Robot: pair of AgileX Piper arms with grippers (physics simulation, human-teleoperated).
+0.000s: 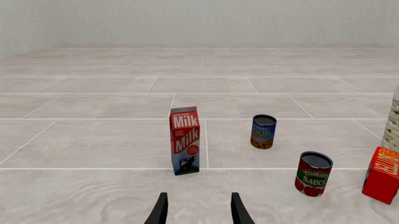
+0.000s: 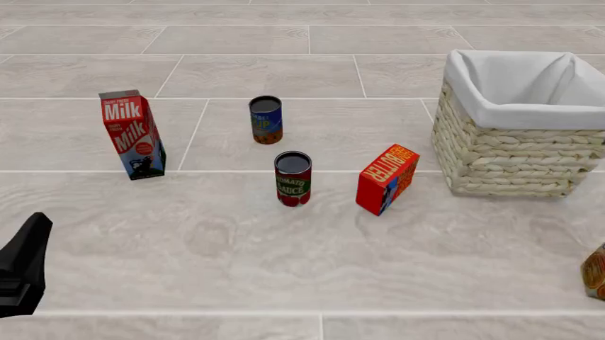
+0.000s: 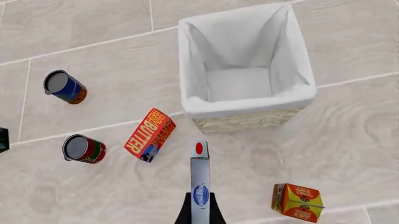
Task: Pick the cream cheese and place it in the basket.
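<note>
Left wrist view: the left gripper has its jaws wide and bare; a "Milk" carton stands ahead.

Front view: "BUTTER" box sits near the basket.

Right wrist view: the right gripper pinches the cream cheese edge-on short of the basket; released here, it would likely land on the table.
</note>
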